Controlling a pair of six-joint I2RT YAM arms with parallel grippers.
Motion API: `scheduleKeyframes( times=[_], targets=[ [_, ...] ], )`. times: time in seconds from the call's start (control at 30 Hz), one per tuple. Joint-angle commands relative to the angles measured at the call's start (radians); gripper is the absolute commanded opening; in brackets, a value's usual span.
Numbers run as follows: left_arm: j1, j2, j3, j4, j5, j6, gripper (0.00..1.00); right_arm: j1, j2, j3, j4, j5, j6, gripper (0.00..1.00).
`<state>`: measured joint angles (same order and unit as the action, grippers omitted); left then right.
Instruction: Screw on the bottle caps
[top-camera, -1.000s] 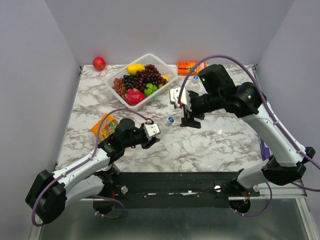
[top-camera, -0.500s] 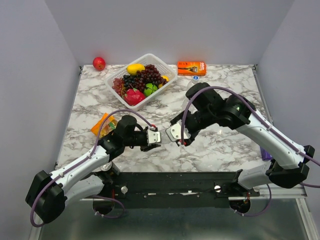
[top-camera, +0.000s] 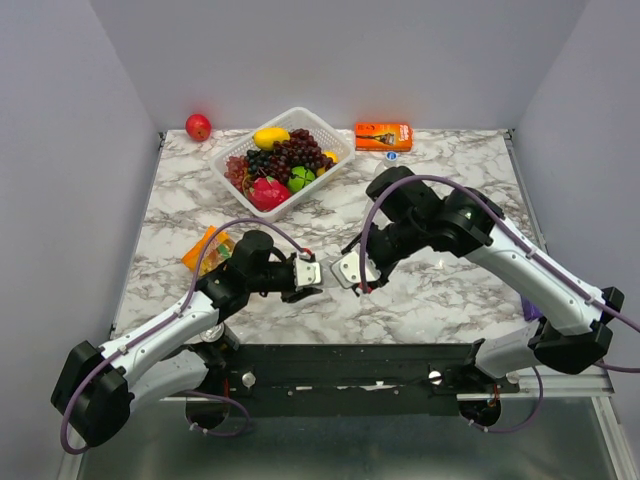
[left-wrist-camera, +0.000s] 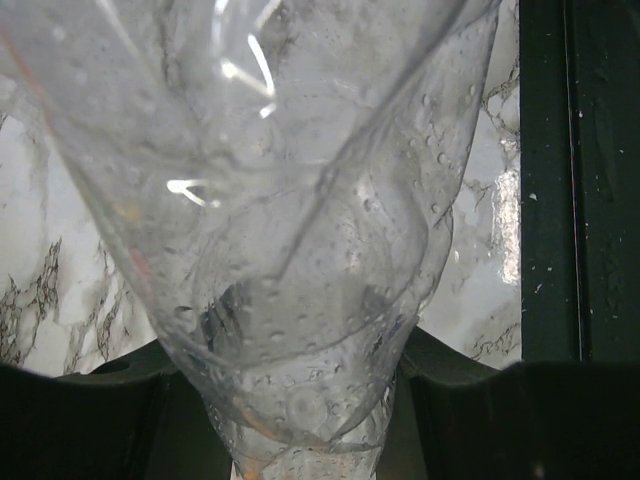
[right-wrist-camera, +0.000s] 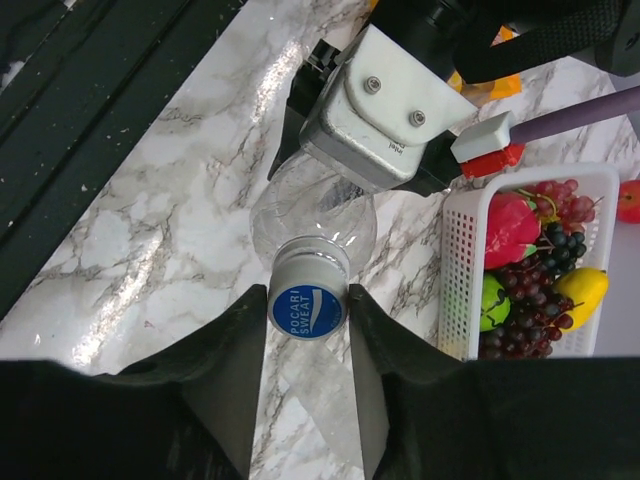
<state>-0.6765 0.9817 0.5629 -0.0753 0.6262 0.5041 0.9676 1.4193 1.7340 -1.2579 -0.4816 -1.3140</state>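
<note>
Since a second ago my right arm has swung down towards the left one; the right fingers (right-wrist-camera: 235, 380) now pinch the blue cap (right-wrist-camera: 308, 310) on the bottle (right-wrist-camera: 312, 215). The left fingers (left-wrist-camera: 80, 420) stay clamped round its body, over the worktop.

The left arm (top-camera: 165, 335) and right arm (top-camera: 530, 265) are built of white links and black joints, each trailed by a purple cable (top-camera: 430, 180); two screws (right-wrist-camera: 372, 85) are set in the left pincer's (top-camera: 312, 272) grey plate (right-wrist-camera: 380, 140).

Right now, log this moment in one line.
left gripper: shut on bottle | right gripper: shut on blue cap | blue cap: on bottle mouth
</note>
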Motion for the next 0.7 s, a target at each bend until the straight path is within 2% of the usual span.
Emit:
scheduleKeyframes(
  times=[0.0,0.07,0.17,0.2,0.27,0.3,0.37,0.4,0.5,0.57,0.6,0.67],
  targets=[
    [-0.001,-0.018,0.006,0.071,0.012,-0.044,0.00,0.008,0.027,0.006,-0.047,-0.031,-0.005,0.40],
    [-0.001,-0.020,0.002,0.104,-0.020,-0.077,0.00,0.006,0.035,0.004,-0.043,-0.029,0.019,0.33],
    [-0.003,-0.020,-0.003,0.183,-0.098,-0.139,0.00,0.005,0.085,0.038,0.011,-0.011,0.206,0.24],
    [-0.003,-0.023,-0.001,0.207,-0.182,-0.179,0.00,0.005,0.128,0.051,0.055,0.023,0.345,0.23],
    [-0.012,-0.035,-0.004,0.291,-0.322,-0.220,0.00,-0.009,0.188,0.103,0.068,0.054,0.500,0.13],
    [-0.017,-0.046,-0.006,0.320,-0.473,-0.228,0.00,-0.016,0.232,0.192,0.055,0.082,0.662,0.03],
    [-0.028,-0.046,-0.003,0.397,-0.609,-0.216,0.00,-0.061,0.369,0.301,0.017,0.109,0.848,0.00],
    [-0.028,-0.037,0.002,0.416,-0.678,-0.202,0.00,-0.085,0.422,0.432,-0.080,0.030,0.980,0.00],
    [-0.028,-0.014,-0.012,0.521,-0.828,-0.060,0.00,-0.185,0.530,0.487,-0.106,-0.136,1.218,0.00],
    [-0.028,-0.006,-0.043,0.621,-0.882,0.063,0.00,-0.222,0.546,0.450,-0.092,-0.243,1.256,0.00],
    [-0.028,-0.002,-0.050,0.631,-0.876,0.098,0.00,-0.230,0.559,0.447,-0.094,-0.353,1.288,0.00],
    [-0.028,-0.003,-0.066,0.618,-0.863,0.160,0.00,-0.234,0.572,0.461,-0.089,-0.411,1.305,0.00]
  ],
)
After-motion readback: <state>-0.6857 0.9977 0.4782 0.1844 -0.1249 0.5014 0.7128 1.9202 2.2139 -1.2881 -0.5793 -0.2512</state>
